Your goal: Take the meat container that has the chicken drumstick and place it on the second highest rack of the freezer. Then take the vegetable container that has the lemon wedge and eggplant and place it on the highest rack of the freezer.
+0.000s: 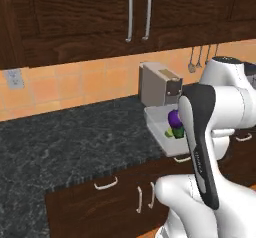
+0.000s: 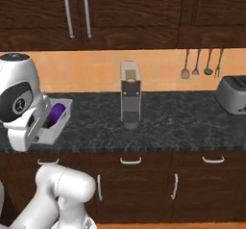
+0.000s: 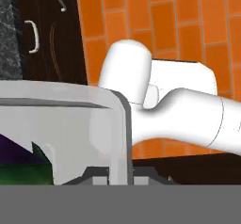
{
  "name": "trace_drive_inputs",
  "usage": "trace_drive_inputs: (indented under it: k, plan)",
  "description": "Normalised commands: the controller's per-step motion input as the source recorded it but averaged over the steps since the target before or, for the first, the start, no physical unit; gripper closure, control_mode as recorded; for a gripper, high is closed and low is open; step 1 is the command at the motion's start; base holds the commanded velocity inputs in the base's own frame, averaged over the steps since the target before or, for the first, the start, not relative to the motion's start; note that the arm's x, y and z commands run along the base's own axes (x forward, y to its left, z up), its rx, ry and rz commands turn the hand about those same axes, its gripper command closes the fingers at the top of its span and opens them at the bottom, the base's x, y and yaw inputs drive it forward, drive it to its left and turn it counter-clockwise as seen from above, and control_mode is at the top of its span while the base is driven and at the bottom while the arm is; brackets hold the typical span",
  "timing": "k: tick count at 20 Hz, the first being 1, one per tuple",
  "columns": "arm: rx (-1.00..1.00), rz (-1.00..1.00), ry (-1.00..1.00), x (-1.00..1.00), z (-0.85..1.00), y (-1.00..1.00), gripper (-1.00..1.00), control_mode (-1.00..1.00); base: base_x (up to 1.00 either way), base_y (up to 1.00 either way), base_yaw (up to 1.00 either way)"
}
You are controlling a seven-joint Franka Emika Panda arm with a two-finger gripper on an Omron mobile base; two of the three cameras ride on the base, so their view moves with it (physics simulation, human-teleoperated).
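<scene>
Eggplant in container (w/ lemon wedge)

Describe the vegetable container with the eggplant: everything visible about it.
The vegetable container is a shallow, pale, translucent rectangular tray with raised walls, plastic by its look. It is held up above the dark stone counter's front edge, in front of the coffee machine. Inside lie the purple eggplant and, beside it, the yellow-green lemon wedge. In the hand view its wall stands close up, and the gripper is shut on the rim.
</scene>
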Motion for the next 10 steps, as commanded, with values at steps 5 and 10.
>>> trace_drive_inputs:
  k: [5,10]
  plan:
    - [0.0,0.0,0.0,0.0,0.0,0.0,1.0,1.0,-0.06,-0.31,-0.82]
    - [0.0,0.0,0.0,0.0,0.0,0.0,1.0,1.0,-0.05,-0.02,-0.95]
